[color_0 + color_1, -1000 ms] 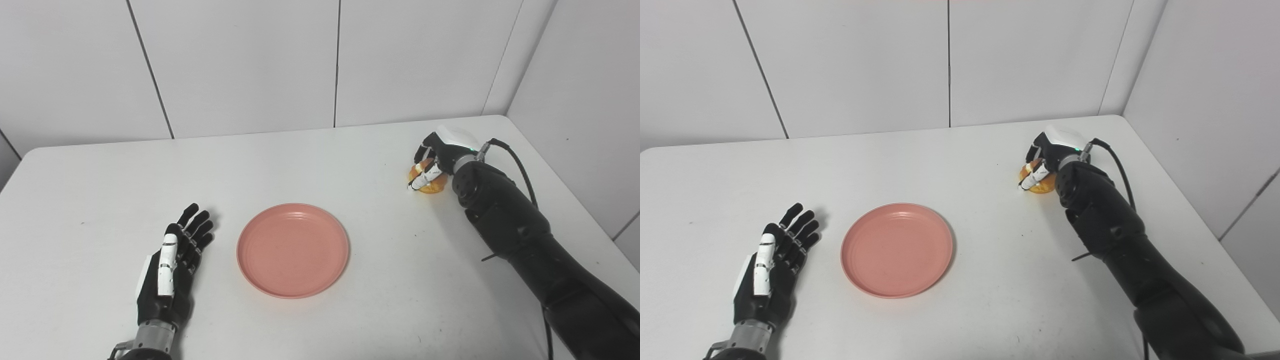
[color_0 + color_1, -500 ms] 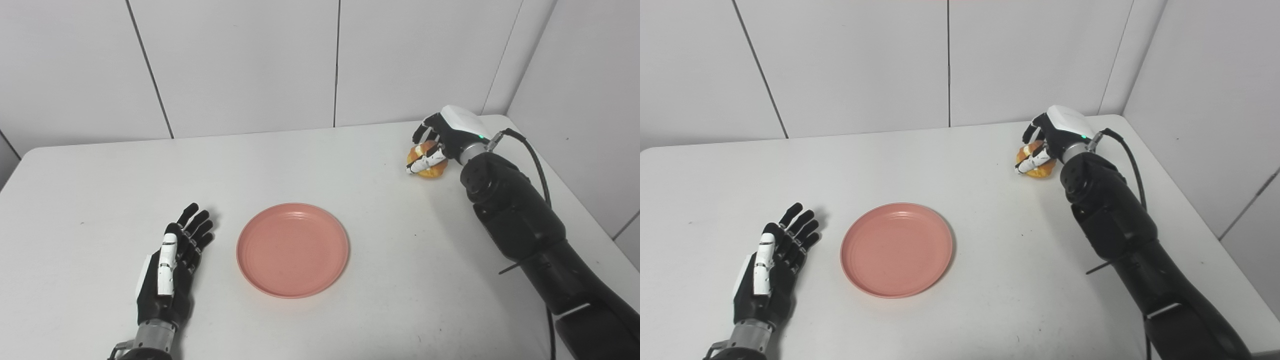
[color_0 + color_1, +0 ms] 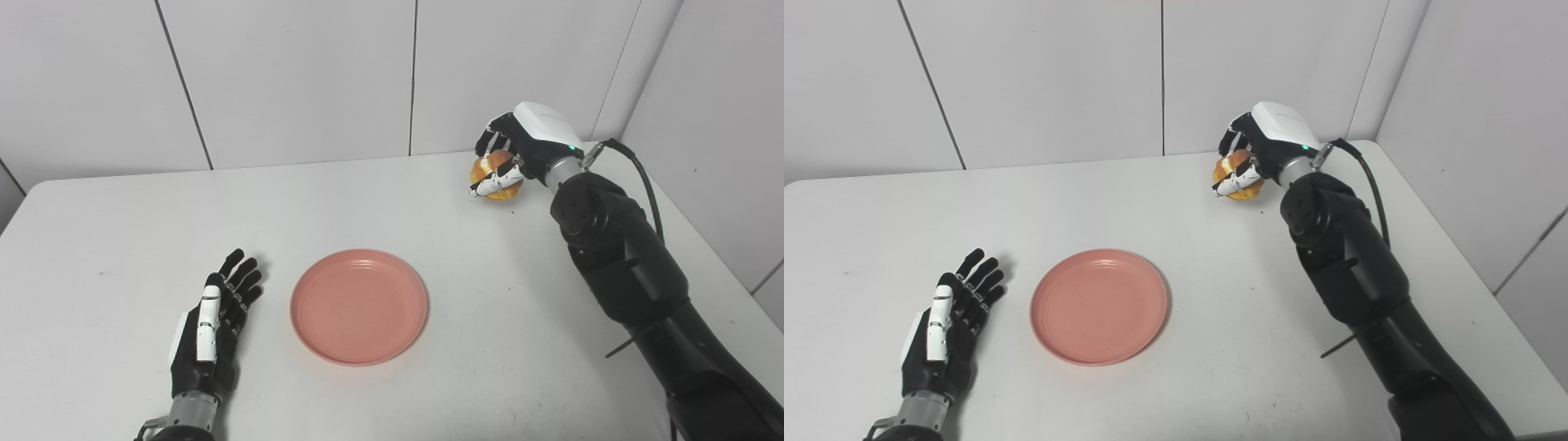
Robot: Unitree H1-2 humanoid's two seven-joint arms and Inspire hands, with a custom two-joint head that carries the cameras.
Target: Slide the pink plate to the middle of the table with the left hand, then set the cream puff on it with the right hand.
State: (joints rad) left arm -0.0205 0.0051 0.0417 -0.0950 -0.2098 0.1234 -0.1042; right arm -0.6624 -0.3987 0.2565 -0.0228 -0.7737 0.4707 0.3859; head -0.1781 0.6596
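Change vs. 1 s ago: my right hand, closed round the cream puff, has lifted it off the worktop and carried it up and toward centre. Puff now hangs clear of the surface near the back-right edge. Meaning: pick-up done, transfer underway; placement not yet done.

Pink plate: approx. mid-worktop, empty, nothing in it. Slide step looks complete.

My left hand: on its edge on the worktop just beside the plate's left side, not touching, fingers spread, holding nothing; unchanged.
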